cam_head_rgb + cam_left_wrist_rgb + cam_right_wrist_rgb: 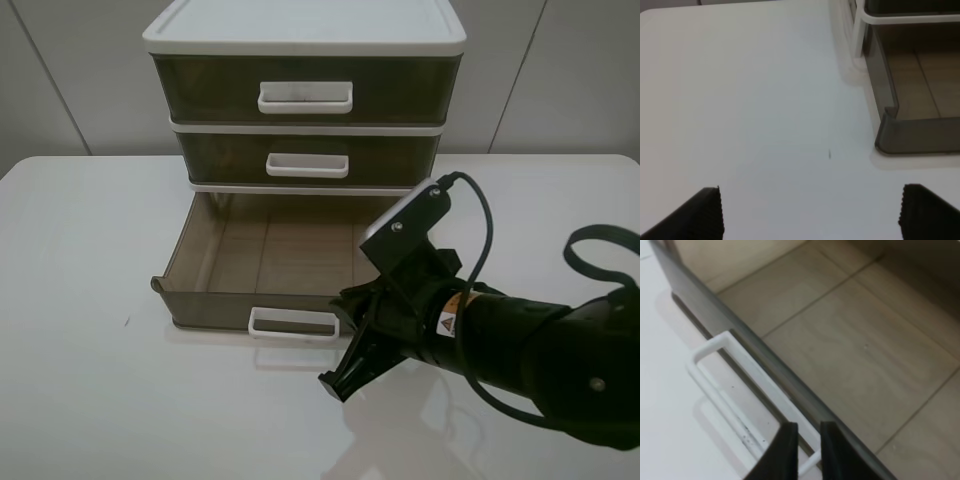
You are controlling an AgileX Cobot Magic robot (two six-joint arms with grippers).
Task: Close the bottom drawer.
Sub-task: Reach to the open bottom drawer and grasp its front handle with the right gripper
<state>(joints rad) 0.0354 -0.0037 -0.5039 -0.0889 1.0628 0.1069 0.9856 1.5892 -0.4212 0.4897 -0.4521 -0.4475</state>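
Note:
The bottom drawer [265,255] is pulled far out of the white-framed unit [305,25]; it looks empty inside. Its white loop handle [292,322] faces the table's front. My right gripper [338,383] is just in front of the handle's right end, low over the table, its fingers nearly together with nothing between them. In the right wrist view the gripper [809,450] lies over the handle [725,390] and the drawer's front wall [715,320]. My left gripper [810,212] is open and empty over bare table, left of the drawer's front corner [920,135]; it is out of the exterior view.
The middle drawer [308,160] and top drawer [305,90] are shut. The white table [80,300] extends left and in front of the unit. My right arm and its cable [480,240] occupy the front right. A wall stands behind.

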